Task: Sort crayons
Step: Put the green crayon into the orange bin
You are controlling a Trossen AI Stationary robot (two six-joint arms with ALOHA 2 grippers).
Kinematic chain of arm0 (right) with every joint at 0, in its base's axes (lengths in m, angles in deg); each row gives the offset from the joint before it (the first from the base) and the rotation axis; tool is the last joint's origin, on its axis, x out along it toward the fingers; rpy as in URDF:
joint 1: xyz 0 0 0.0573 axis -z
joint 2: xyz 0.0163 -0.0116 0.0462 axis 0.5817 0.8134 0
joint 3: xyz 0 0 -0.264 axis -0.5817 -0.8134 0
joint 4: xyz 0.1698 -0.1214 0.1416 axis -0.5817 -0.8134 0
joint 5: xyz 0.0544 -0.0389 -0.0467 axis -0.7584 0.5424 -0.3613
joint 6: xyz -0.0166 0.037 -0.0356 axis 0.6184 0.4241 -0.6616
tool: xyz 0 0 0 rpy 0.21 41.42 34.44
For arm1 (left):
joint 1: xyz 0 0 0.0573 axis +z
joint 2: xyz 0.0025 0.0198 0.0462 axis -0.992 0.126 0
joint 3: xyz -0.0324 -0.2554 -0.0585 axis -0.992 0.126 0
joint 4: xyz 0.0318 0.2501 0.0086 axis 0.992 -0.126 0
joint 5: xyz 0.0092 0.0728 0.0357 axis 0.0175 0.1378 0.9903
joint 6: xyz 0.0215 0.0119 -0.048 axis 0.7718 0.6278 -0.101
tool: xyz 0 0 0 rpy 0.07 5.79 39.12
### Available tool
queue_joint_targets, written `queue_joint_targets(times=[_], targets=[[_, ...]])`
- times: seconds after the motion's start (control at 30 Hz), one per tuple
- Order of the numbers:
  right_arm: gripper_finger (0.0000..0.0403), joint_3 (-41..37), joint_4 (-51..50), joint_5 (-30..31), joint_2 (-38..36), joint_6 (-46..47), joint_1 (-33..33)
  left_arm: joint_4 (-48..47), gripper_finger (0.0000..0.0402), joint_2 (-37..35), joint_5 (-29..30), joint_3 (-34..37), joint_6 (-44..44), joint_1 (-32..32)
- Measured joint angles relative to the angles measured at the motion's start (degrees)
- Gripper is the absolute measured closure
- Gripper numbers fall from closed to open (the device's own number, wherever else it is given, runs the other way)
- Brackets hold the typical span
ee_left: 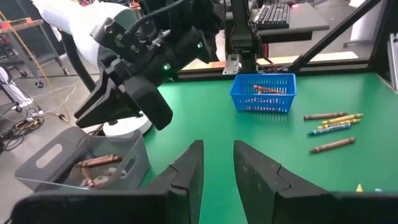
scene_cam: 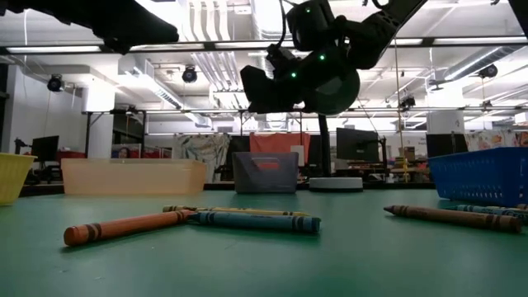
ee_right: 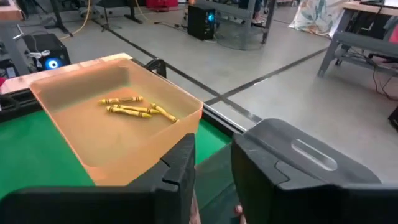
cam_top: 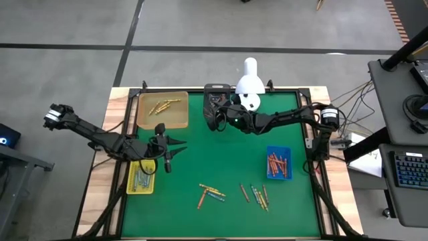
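the right gripper (cam_top: 215, 119) hangs over the grey bin (ee_right: 311, 163) with its fingers slightly apart and something brown showing low in the gap, so a crayon could catch on the rim and drop onto the green mat (cam_top: 221, 161). the left gripper (cam_top: 167, 150) waits beside the yellow basket (cam_top: 140, 177), fingers slightly apart and empty. only the left wrist view shows the brown crayons (ee_left: 99, 162) already in that bin, while the high, low and left wrist views all show the loose crayons (cam_top: 231, 194) still scattered on the mat's near side.

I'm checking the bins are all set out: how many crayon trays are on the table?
4: the orange tray at the back left, the grey tray at the back middle, the yellow tray at the left edge, and the blue tray on the right.
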Motion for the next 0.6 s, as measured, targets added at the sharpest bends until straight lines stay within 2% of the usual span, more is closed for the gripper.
queue_joint_targets(times=[0.23,0.6], targets=[[0.0289,0.0,0.2,0.0,-1.1,-2.3,-2.0,0.1,0.0331,0.3,0.0,0.5,-6.1,0.0],[0.0310,0.0,-1.0,0.0,-5.2,-11.4,-10.6,0.1,0.0331,5.9,0.2,0.0,-14.4,0.0]])
